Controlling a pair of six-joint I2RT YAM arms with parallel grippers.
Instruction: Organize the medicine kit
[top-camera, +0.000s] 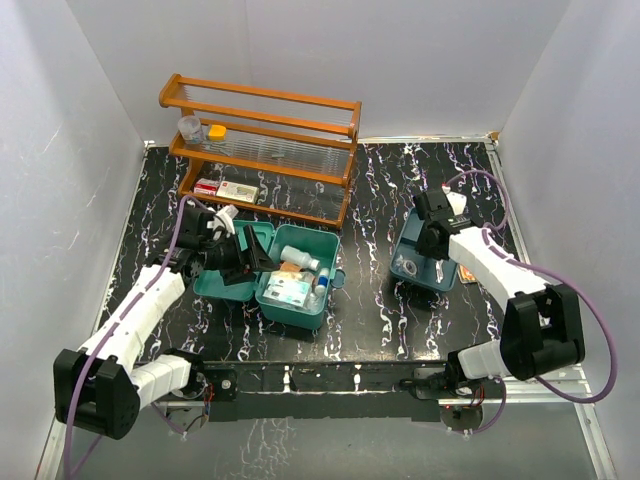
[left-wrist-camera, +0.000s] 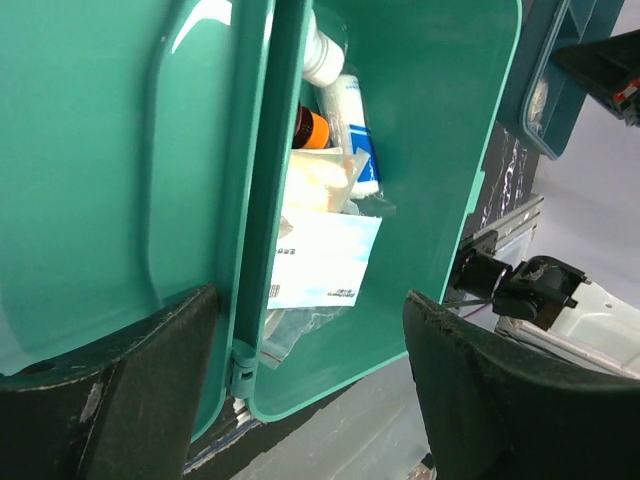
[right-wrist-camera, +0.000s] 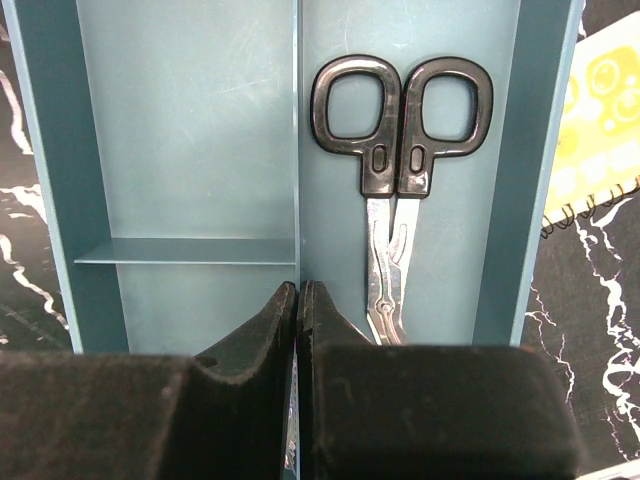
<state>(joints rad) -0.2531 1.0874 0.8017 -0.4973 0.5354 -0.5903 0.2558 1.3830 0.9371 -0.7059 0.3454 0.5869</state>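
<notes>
Left gripper (left-wrist-camera: 305, 300): spread wide, holding nothing, straddling the hinge edge of the medicine kit (left-wrist-camera: 435, 130).
Kit: left-centre of the table, lid (left-wrist-camera: 90, 150) swung open; bottles, packets and papers inside.
Handling: probably light, stiff, slick plastic; best taken by the lid rim or a wall.
Right gripper (right-wrist-camera: 298, 295): apparently pinched on the tray (right-wrist-camera: 180, 130) divider, beside the scissors (right-wrist-camera: 383, 165).
Obstacle: wooden rack (top-camera: 262, 105) just behind the kit.

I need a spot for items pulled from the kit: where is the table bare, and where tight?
Bare black marbled tabletop lies between the open teal plastic medicine kit and the darker teal compartment tray, also right of the wooden rack. Tight: the kit's left side, under the open left gripper.
</notes>
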